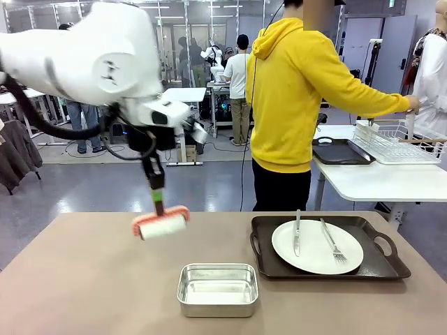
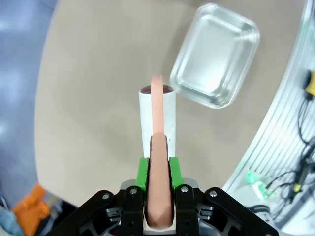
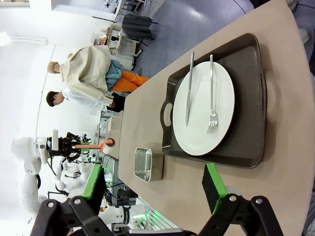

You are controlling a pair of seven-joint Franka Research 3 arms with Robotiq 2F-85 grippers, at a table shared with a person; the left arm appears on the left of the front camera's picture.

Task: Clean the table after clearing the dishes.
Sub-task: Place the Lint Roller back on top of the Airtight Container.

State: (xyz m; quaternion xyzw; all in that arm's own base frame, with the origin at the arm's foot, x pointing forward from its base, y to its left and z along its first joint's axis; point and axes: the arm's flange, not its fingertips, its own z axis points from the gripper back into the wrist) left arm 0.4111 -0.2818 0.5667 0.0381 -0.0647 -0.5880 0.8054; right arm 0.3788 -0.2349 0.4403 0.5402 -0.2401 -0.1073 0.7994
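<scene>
above the surface (image 1: 70, 279), left pincer (image 2: 159, 169) clamps the seemingly light roller (image 1: 164, 227) by its stiff handle (image 2: 157, 108); right pincer (image 3: 152, 183) wide.

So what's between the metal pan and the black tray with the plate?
Nothing. In the front view, just a narrow strip of bare table separates the pan from the tray.

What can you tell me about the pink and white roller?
The pink-handled white roller has a white cylinder drum on a salmon-pink plastic frame. The left pincer is shut on its handle between green pads, holding the drum slightly tilted over the tan tabletop, left of the rectangular steel pan. The drum doesn't touch the table.
</scene>
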